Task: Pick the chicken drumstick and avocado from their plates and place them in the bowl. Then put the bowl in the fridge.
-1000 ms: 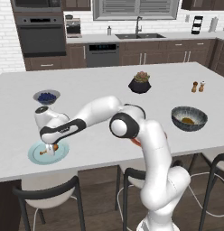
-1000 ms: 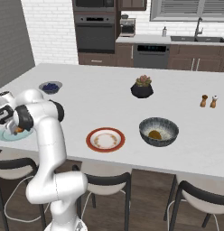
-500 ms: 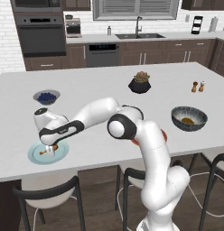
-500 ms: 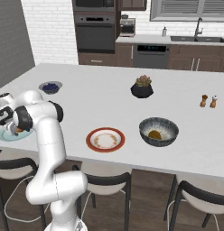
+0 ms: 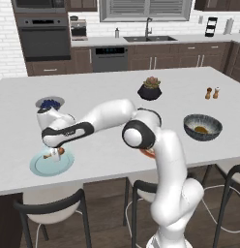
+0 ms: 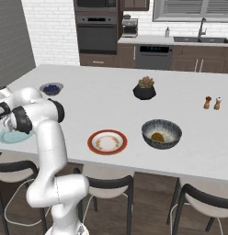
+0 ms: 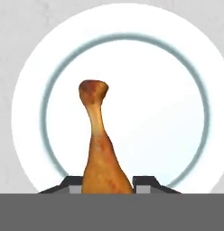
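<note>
Just above the light blue plate [image 5: 44,167] [image 7: 177,113] near the island's front left corner hangs the chicken drumstick [image 5: 54,154] [image 7: 98,135], orange-brown, with its thin bone end pointing away from the hand. My gripper [image 5: 56,154] [image 7: 107,186] is raised above the plate and is shut on the drumstick's thick end, a fingertip [image 7: 143,181] pressed against each side. The patterned bowl [image 5: 216,130] [image 6: 173,133] stands far to the right, with the olive-brown avocado [image 5: 201,129] [image 6: 157,136] inside it. The white plate with the orange-red rim [image 6: 94,137] is bare. The fridge is out of view.
A small grey bowl of blue berries [image 5: 49,103] [image 6: 51,88] sits just behind the blue plate. A black pot with a succulent [image 5: 150,90] and two shakers [image 5: 212,92] stand further back. Stools line the island's near edge.
The jaws have closed from wide open onto the drumstick's thick end. The arm has risen with the drumstick, and the plate has stayed in place.
</note>
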